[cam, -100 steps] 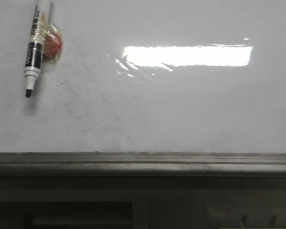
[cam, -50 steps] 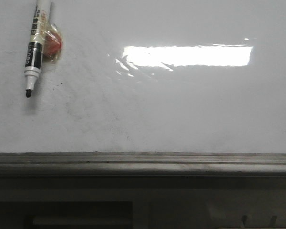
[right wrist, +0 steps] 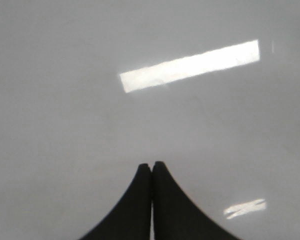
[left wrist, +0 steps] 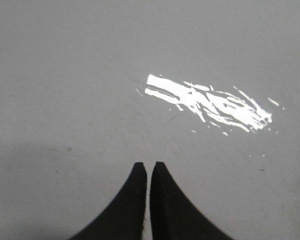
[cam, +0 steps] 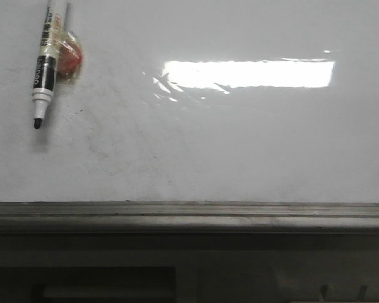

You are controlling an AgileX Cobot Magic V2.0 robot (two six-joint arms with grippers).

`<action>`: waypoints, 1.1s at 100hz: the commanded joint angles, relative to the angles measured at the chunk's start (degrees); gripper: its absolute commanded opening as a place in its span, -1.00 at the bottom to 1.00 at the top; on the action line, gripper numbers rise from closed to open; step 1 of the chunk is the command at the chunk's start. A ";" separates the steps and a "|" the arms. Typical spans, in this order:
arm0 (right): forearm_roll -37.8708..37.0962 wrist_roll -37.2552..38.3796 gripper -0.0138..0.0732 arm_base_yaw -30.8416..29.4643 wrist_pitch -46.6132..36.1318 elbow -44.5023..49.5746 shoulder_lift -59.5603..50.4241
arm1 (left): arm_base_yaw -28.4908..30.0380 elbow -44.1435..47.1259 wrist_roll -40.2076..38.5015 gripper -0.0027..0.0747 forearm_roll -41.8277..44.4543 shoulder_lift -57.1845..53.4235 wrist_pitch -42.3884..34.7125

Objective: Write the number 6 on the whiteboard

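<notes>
One whiteboard [cam: 240, 145] fills most of the front view, glossy white with faint grey smudges across its middle and one bright rectangular light reflection [cam: 249, 73] in its upper right part. No drawn 6 shows on it in any view; the surface carries only the smudges and a few tiny dark specks. One marker [cam: 44, 66] sits at the board's upper left, nearly upright and tilted a little, its white and black barrel ending in a dark tip [cam: 36, 124] that points down. Just beside the barrel, touching it on its right side, is one small red-orange thing [cam: 71, 60] under what looks like clear tape; what it is cannot be told. One grey metal rail [cam: 189, 214] runs along the board's lower edge, and below it lies a dark area with unclear shapes. Neither arm appears in the front view. In the left wrist view the left tool [left wrist: 146, 167] faces the board [left wrist: 90, 75], its two black fingers close together with only a thin slit between them and nothing held; one broken patch of glare [left wrist: 210, 102] lies on the board ahead of it. In the right wrist view the right tool [right wrist: 151, 166] also faces the board [right wrist: 65, 125], its two fingers pressed together on nothing, with two reflections visible: one long bar [right wrist: 190, 65] and one small patch [right wrist: 245, 207].
</notes>
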 commanded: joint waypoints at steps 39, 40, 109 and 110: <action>0.79 -0.18 -0.80 -0.32 17.34 -16.41 14.35 | 0.11 -14.09 -0.21 -0.98 -0.45 6.76 16.00; 0.79 -0.18 -0.80 -0.32 17.66 -16.81 15.45 | 0.11 -14.51 -0.08 -0.98 0.02 7.14 16.43; 2.39 -5.45 0.39 -0.10 27.46 -30.55 32.14 | -10.66 -27.12 28.18 0.36 -20.92 29.17 24.13; 2.58 -5.45 0.39 -0.10 27.46 -30.55 32.14 | -10.82 -27.12 28.73 0.38 -22.27 29.42 24.13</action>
